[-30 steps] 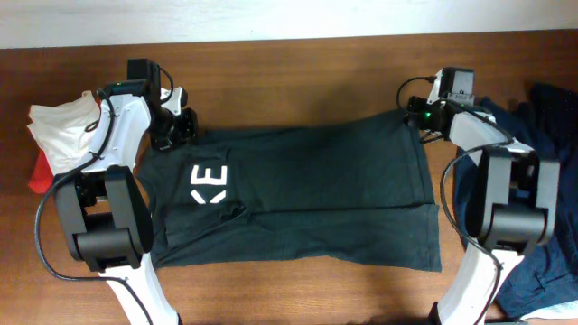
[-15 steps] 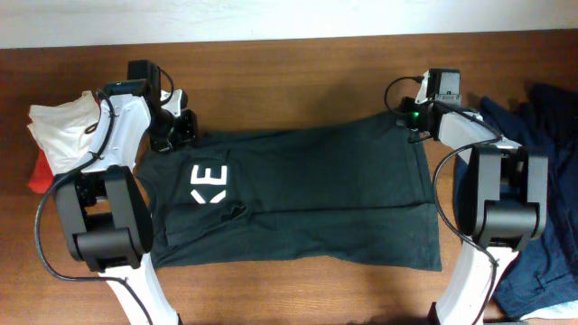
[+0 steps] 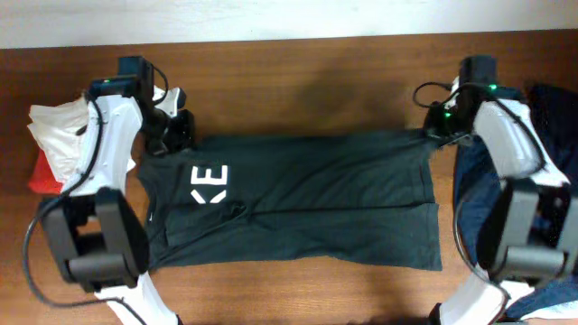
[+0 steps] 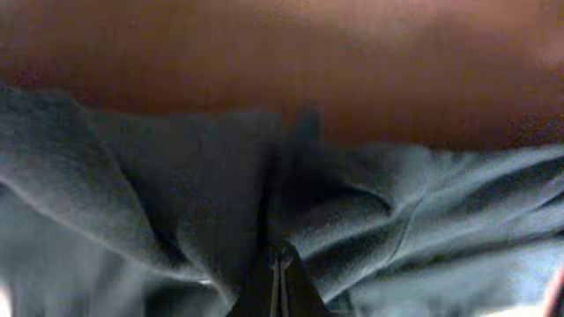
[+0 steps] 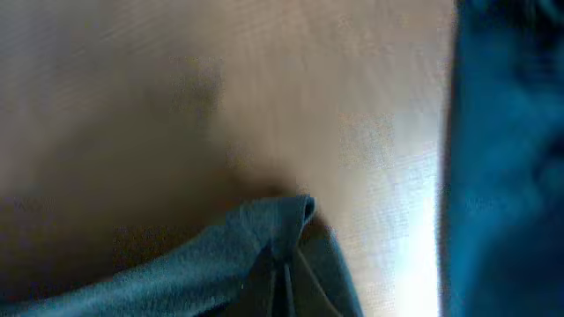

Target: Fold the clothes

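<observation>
On the T-shirt (image 3: 298, 199), left gripper (image 3: 178, 134) and right gripper (image 3: 436, 133) seemingly pinch its far corners, fingers together.

Blackish-green T-shirt (image 3: 316, 199) spread flat, white print (image 3: 209, 184) up; navy garment (image 3: 553, 117) just beside.

Brown wooden table (image 3: 298, 72) (grain showing), white cloth bundle (image 3: 50, 135), red item (image 3: 38, 176) beside it

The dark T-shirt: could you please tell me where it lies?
In the overhead view the T-shirt lies centred on the table, far corners held by the left end effector and right end effector.
</observation>
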You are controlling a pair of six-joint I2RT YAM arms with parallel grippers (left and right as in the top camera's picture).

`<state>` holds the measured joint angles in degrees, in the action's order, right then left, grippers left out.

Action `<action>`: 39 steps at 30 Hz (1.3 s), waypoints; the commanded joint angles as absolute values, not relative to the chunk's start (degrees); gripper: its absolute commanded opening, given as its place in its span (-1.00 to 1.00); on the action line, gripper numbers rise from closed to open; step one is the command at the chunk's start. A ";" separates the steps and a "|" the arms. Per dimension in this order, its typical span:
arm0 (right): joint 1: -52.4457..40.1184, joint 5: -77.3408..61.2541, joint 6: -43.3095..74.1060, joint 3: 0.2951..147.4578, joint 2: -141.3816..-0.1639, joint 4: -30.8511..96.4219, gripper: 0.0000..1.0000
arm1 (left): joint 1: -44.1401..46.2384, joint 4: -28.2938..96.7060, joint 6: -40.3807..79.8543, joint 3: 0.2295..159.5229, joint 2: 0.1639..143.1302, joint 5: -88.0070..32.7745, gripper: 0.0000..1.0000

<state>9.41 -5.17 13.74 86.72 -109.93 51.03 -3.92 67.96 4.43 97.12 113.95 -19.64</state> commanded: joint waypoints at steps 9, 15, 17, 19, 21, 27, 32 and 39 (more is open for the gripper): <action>9.45 4.08 13.76 86.56 -105.75 82.74 -0.91 | -4.16 88.01 -1.19 88.40 109.69 -15.16 -0.99; 9.45 5.23 13.78 79.42 -105.80 81.78 -0.78 | -4.12 87.11 -2.46 79.11 109.69 -15.18 -0.99; 9.45 5.23 13.76 77.87 -105.80 81.43 -0.64 | -4.12 88.88 -2.46 78.76 109.69 -15.20 -0.89; 9.45 5.26 13.76 77.67 -105.80 81.45 -0.31 | -4.12 91.05 -2.46 78.78 109.54 -15.20 -0.29; 9.45 5.26 13.78 77.67 -105.80 81.21 -0.30 | -4.12 91.70 -2.46 78.78 108.66 -15.25 -0.19; 9.39 5.19 13.78 77.67 -105.80 80.07 -0.29 | -4.27 83.61 -0.64 78.78 104.42 -15.18 0.08; 9.39 5.19 13.76 77.67 -105.80 79.99 -0.29 | -4.27 72.69 4.19 75.02 104.47 -10.46 0.34; 9.39 5.21 13.76 77.67 -105.80 79.02 -0.29 | -4.27 72.34 4.71 69.38 103.11 -11.68 -0.99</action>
<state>9.41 4.12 13.47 77.76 -106.17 79.13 -3.99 69.41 4.16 67.81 105.32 -11.33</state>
